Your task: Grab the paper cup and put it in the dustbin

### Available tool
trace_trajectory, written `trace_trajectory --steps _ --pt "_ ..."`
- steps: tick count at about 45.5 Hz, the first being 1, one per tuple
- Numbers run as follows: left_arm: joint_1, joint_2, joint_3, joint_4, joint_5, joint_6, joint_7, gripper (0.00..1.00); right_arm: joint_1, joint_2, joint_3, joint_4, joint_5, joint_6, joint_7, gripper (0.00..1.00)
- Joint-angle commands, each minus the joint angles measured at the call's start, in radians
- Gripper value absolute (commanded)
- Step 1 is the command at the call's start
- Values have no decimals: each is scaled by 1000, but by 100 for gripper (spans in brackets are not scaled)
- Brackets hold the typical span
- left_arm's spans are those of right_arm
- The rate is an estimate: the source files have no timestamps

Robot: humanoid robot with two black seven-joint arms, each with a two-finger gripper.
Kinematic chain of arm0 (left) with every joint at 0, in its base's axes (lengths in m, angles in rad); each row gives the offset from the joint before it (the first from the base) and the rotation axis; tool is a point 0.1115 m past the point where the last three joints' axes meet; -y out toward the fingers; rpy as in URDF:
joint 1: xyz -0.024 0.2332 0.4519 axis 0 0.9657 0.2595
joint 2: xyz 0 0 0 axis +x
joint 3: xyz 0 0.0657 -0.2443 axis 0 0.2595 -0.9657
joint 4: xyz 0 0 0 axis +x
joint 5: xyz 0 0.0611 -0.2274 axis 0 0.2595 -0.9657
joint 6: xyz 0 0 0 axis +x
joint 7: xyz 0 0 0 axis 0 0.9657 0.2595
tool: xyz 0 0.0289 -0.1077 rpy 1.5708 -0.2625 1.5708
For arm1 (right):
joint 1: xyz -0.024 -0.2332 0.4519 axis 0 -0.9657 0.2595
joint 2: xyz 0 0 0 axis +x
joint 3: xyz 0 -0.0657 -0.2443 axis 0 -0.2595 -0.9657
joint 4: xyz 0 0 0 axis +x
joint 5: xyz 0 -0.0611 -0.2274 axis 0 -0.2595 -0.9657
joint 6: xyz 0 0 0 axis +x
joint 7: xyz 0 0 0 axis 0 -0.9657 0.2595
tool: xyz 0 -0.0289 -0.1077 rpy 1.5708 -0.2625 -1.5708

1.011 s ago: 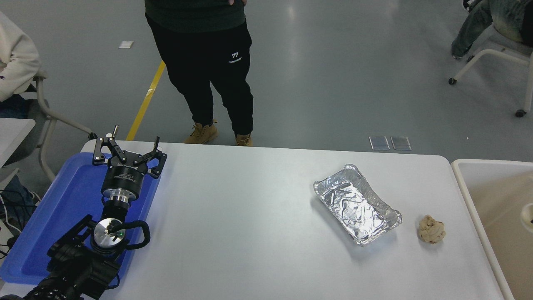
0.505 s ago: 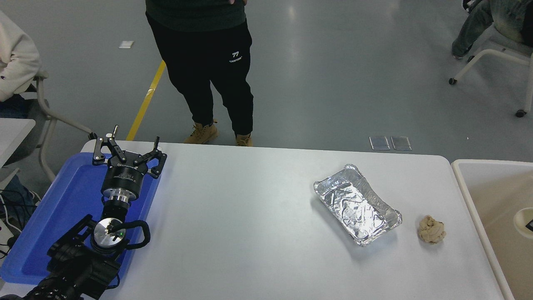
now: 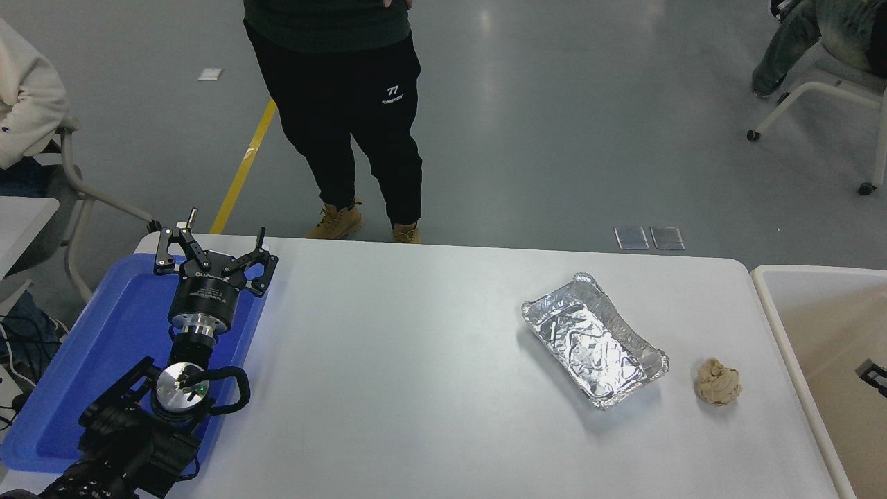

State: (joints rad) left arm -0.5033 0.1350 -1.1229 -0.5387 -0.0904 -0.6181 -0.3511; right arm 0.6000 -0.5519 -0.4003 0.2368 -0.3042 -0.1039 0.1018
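The paper cup is out of view. The dustbin (image 3: pixel 777 326), with a thick off-white rim and beige inside, stands at the table's right end and is cut off by the picture's edge. Only a small black part of my right gripper (image 3: pixel 872 374) shows at the right edge, over the dustbin's inside. My left gripper (image 3: pixel 212 240) is parked at the lower left over the blue tray (image 3: pixel 118 333), open with nothing between its fingers.
A crinkled silver foil tray (image 3: pixel 596 339) lies right of the table's middle, with a crumpled tan paper ball (image 3: pixel 718 381) between it and the dustbin. A person (image 3: pixel 346 104) stands at the far side, and another sits at the top left.
The paper cup showed at the right edge inside the dustbin, then slid out of view. A black piece of the right gripper now shows there. The left arm has not moved.
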Motion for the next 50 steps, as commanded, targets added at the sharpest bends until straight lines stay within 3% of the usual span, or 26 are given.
trace_trajectory --steps 1,6,27,50 --pt "0 0 0 0 0 -2 1 100 83 -29 -9 84 -15 1 1 100" --pt "0 0 0 -1 0 -2 1 100 141 -59 -12 146 -33 3 1 100" --pt "0 0 2 -1 0 -2 1 100 400 -148 -19 449 -403 1 -11 100" --pt "0 0 2 -1 0 -2 3 100 791 -138 -429 685 -405 9 -10 100"
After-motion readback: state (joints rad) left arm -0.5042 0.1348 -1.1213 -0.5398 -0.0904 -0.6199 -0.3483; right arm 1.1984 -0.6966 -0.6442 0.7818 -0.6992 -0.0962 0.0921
